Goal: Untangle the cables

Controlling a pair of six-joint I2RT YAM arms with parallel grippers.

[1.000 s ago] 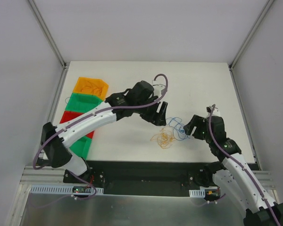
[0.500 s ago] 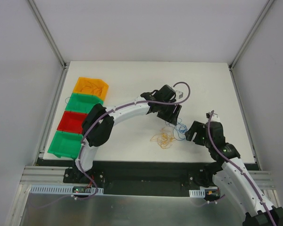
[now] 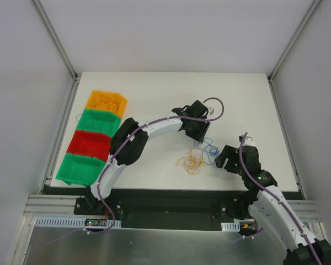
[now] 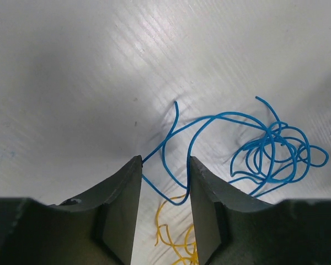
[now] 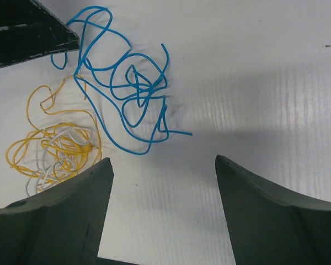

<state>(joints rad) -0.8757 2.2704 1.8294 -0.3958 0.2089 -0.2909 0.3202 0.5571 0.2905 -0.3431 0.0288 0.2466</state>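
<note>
Meanwhile our left gripper's (image 4: 164, 160) narrow jaws straddle the blue cable (image 4: 273, 144), right gripper (image 5: 163, 159) wide and empty; next, we pinch and lift.

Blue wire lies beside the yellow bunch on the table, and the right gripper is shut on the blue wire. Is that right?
No: the right gripper is open and holds nothing, its jaws wide apart just short of the blue wire. The right wrist view shows this. The blue wire does lie beside the yellow bunch on the table.
</note>
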